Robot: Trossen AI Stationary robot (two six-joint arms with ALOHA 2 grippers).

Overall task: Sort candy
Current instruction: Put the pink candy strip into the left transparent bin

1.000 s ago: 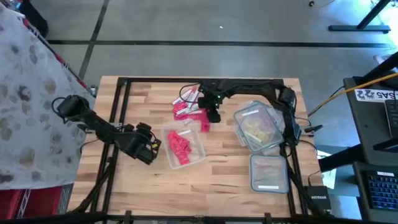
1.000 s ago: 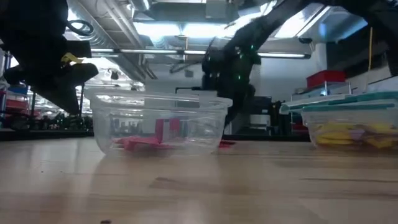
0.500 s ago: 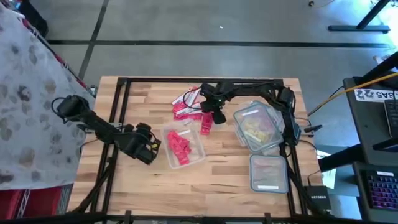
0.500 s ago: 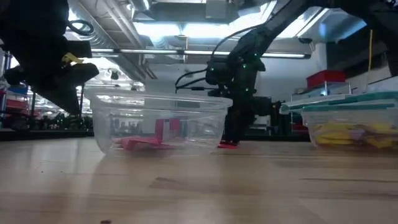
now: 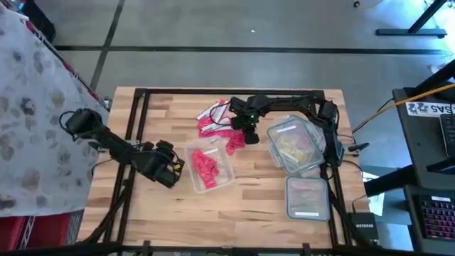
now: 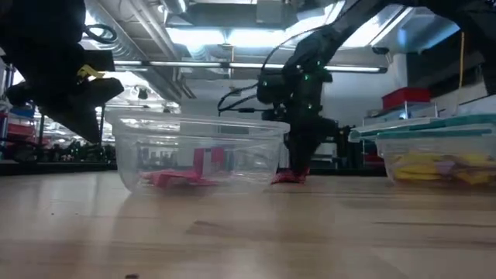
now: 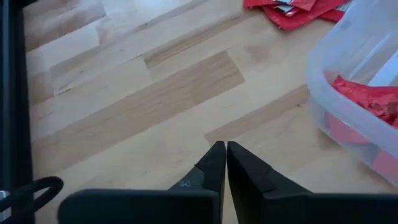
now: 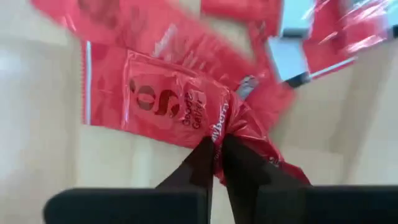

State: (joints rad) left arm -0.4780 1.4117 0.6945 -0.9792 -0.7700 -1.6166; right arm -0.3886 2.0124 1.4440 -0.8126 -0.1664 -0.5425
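A pile of red candy point(image 5: 212, 121) with a few white-backed pieces lies on the table's far middle. My right gripper point(image 5: 242, 134) is beside the pile, shut on one red candy piece point(image 5: 234, 141). A clear tub point(image 5: 210, 168) near the middle holds more red candy. My left gripper point(image 5: 173, 171) waits shut to the left of that tub, just above the wood, holding nothing point(image 7: 222, 155). My right gripper pinches the red candy's wrapper point(image 8: 219, 138) between its two fingertips, at a crumpled edge of the piece. The fingers come from above, slanting down. The piece hangs below them point(image 6: 288, 177), with its lower end at the table, beside the clear tub.
A lidded tub with yellow candy point(image 5: 293, 146) stands to the right of my right gripper. Another clear tub point(image 5: 307, 198) sits at the near right. A black frame point(image 5: 142, 92) runs around the table's edges. Bare wood lies along the near edge.
My right gripper, shut on the red candy, has shifted a little toward the table's right edge and turned slightly. The piece has swung with it and now shows beside the tub in the low view.
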